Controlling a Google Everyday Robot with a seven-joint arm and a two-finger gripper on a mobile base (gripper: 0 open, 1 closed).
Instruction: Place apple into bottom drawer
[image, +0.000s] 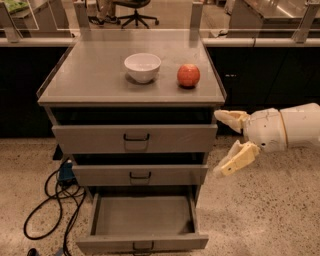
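Since the bottom drawer (142, 220) stands pulled out and bare at the foot of the cabinet, opening is judged done and the pick-up is the step in hand. The apple (188, 75) rests untouched on the cabinet top (90, 85), right of centre. The gripper (222, 144) hangs to the right of the cabinet, level with the top drawer front, lower than the apple and apart from it. Its fingers are spread and hold nothing.

Next move, as judged: rise above the top's edge, reach left over the apple and close on it squarely. Being round, it may roll if nudged.

Surface: flat, grey and smooth. A white bowl (142, 66) sits just left of the apple, not touching.

Room: black cables (47, 200) loop on the speckled floor at left, dark counters run behind, and an office chair (131, 12) stands at the back.
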